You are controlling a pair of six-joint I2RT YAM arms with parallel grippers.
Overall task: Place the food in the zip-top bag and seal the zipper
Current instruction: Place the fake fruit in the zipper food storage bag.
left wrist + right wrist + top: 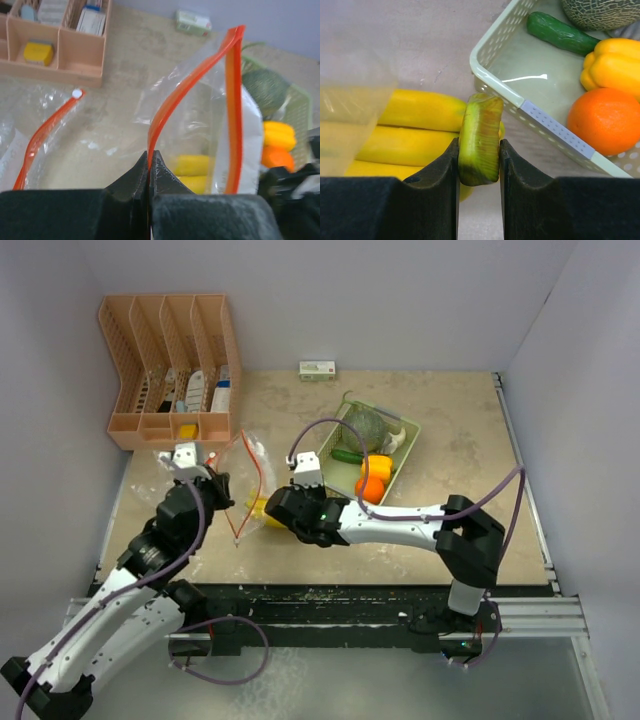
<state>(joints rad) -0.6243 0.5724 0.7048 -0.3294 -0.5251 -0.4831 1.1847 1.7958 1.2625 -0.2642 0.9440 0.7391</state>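
Note:
The zip-top bag (247, 472) is clear with an orange-red zipper (199, 76) and stands with its mouth gaping. My left gripper (150, 158) is shut on the near zipper strip and holds it up. My right gripper (479, 150) is shut on the green stem of the yellow banana bunch (415, 131) and is held above the table at the bag's mouth. The bananas (193, 165) show through the plastic. The netted melon (365, 427), dark cucumber (560, 33), orange (605, 120) and a white piece (397, 438) lie in the pale green basket (546, 121).
A yellow pepper (615, 60) also sits in the basket. A peach desk organizer (170, 370) stands at the back left and a small box (318, 370) against the back wall. More clear plastic with an orange strip (46, 134) lies left of the held bag.

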